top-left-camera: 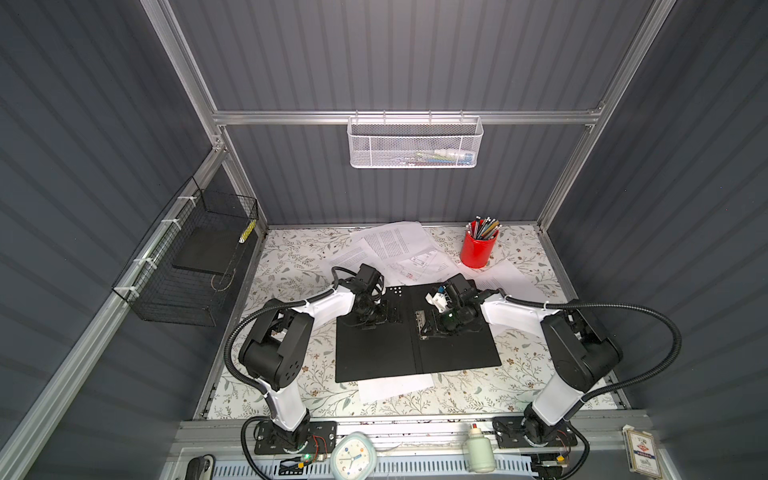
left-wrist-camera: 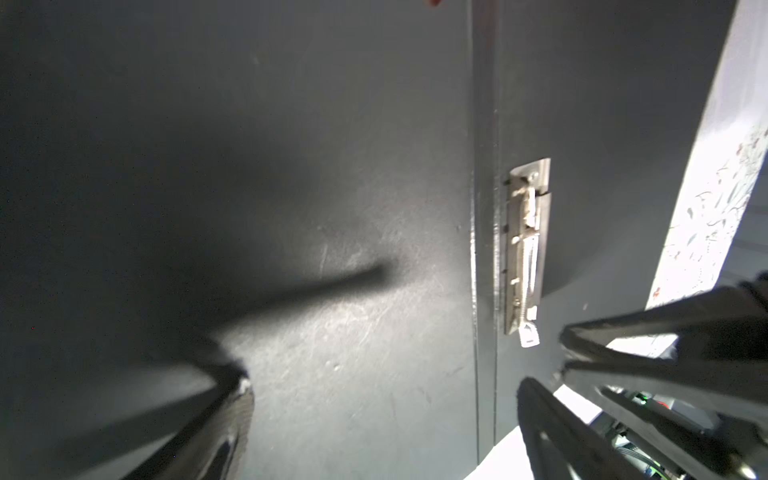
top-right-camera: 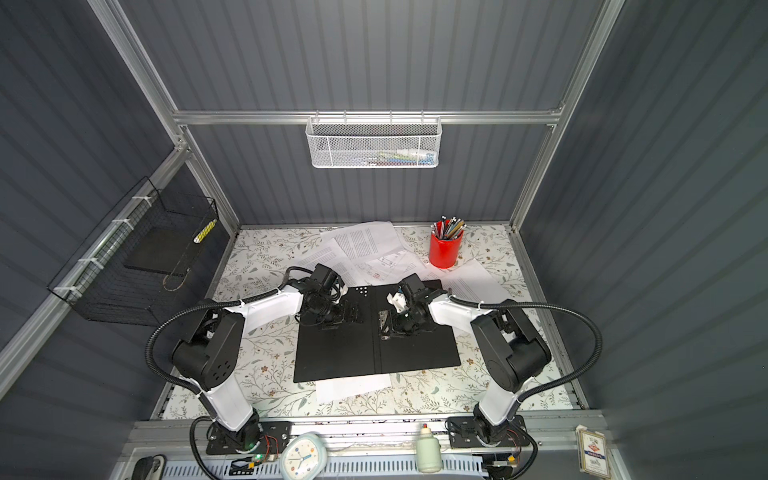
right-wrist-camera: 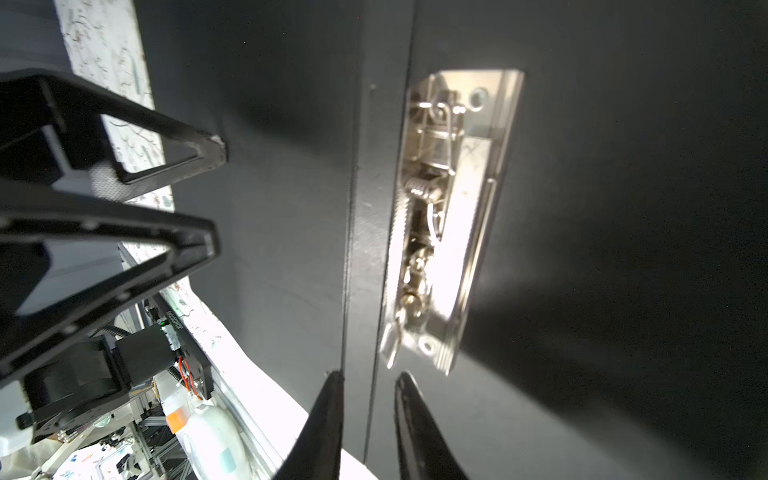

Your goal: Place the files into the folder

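Folder (top-left-camera: 415, 349) lying open and flat, black inside up, mid-bench (top-left-camera: 286, 266), with both arms over it.
Its metal clip (right-wrist-camera: 449, 216) sits beside the spine, and only the wrist views show the clip's spring and lever. The left tool (left-wrist-camera: 382, 386) hangs over the left leaf, fingers wide apart. The right tool (right-wrist-camera: 368, 399) is at the clip's end, fingers narrowly apart, gripping nothing. In both top views the files (top-left-camera: 395, 245) lie scattered beyond the folder, with one sheet (top-left-camera: 395, 388) under its near edge. The bench has a floral cover and a red pencil cup (top-left-camera: 478, 249), inside ribbed grey walls (top-left-camera: 415, 62).
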{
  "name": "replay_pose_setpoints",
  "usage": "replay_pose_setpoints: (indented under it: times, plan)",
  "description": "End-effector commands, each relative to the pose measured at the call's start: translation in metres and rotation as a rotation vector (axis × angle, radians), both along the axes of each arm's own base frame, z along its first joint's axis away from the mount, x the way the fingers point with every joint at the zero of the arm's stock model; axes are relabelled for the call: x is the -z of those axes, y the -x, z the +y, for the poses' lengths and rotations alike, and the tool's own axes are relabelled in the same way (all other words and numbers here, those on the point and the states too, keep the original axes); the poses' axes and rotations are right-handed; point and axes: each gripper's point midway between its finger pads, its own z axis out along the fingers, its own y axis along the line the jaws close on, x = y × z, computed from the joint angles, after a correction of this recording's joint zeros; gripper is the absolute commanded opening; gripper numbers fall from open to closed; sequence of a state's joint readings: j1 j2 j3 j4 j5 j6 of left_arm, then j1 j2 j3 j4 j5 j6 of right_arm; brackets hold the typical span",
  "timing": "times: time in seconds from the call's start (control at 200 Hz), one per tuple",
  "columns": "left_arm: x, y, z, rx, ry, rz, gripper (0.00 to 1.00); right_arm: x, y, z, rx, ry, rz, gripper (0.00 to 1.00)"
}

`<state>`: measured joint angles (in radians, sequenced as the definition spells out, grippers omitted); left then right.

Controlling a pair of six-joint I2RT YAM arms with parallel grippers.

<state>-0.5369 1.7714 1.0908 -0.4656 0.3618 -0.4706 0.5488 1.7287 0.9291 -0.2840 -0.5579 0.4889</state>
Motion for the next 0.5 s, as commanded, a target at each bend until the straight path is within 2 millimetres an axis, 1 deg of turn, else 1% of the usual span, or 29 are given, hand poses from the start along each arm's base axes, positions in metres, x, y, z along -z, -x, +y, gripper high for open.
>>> replay_pose_setpoints:
  times: [0.0, 0.125, 0.44, 0.495]
  plan:
    - [0.026, 0.015, 0.021, -0.006, -0.103, 0.052, 1.0, -0.004, -0.005, 0.01, -0.025, -0.039, -0.016, 0.24]
    - [0.034, 0.021, 0.025, -0.007, -0.123, 0.072, 1.0, 0.004, -0.002, 0.011, -0.031, -0.038, 0.008, 0.22]
    - [0.036, 0.019, 0.024, -0.018, -0.119, 0.075, 1.0, 0.016, 0.002, 0.009, -0.028, -0.03, 0.028, 0.17]
    - [0.036, 0.019, 0.024, -0.021, -0.12, 0.076, 1.0, 0.018, 0.002, 0.008, -0.025, -0.025, 0.031, 0.15]
